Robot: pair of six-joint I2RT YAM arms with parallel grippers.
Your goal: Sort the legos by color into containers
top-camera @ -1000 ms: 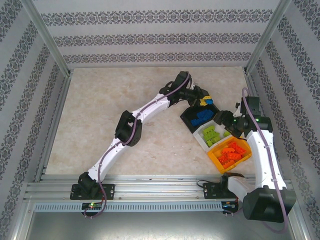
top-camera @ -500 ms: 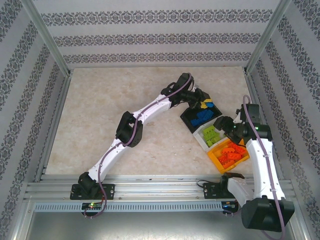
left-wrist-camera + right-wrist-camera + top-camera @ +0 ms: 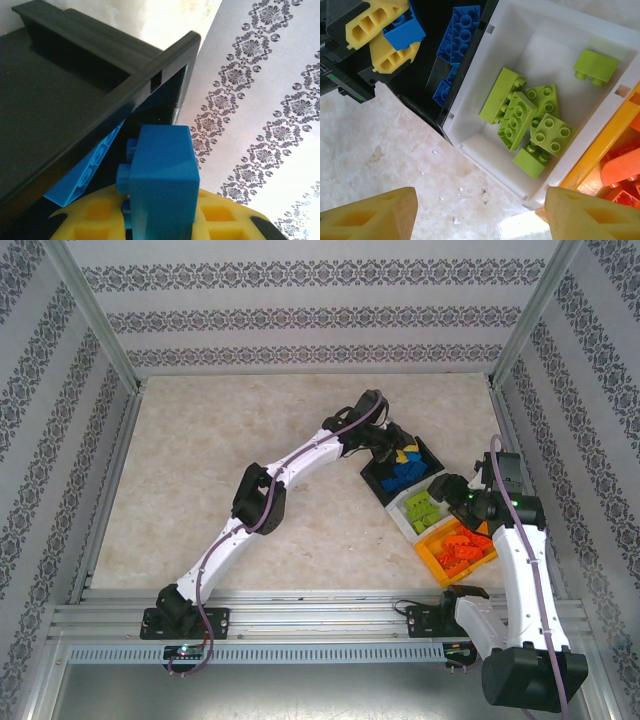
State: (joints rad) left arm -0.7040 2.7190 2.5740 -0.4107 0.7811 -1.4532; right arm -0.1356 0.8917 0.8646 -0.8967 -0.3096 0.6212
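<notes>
Clamped between the yellow fingers point(image 3: 90, 225) of the left hand point(image 3: 404, 453): one blue brick point(image 3: 161, 186), studs facing sideways, long axis up and down in the left wrist view. Held just above the black bin point(image 3: 374, 483), over more blue bricks point(image 3: 457, 37). Spread wide and holding nothing, above the white bin point(image 3: 470, 107) of lime bricks point(image 3: 527, 117): the right hand point(image 3: 447, 487). Next along, an orange-yellow bin point(image 3: 430, 562) of orange-red bricks point(image 3: 462, 548). Underneath, a beige marbled tabletop point(image 3: 220, 460); around it, patterned wallpaper point(image 3: 300, 320).
</notes>
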